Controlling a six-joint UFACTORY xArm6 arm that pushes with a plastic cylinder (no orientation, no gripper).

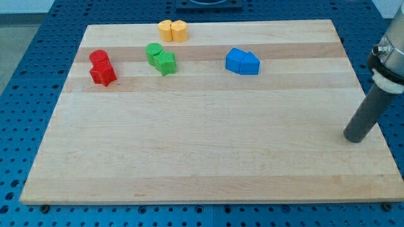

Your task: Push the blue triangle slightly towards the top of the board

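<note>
The blue triangle (250, 64) lies in the upper right part of the wooden board (208, 157), touching a second blue block (235, 59) on its left. My tip (353, 138) is at the board's right edge, far to the lower right of the blue pair and touching no block.
Two yellow blocks (173, 30) sit together at the board's top edge. Two green blocks (161, 58), one star-shaped, sit left of the blue pair. Two red blocks (101, 68) sit near the left edge. A blue perforated table (38, 63) surrounds the board.
</note>
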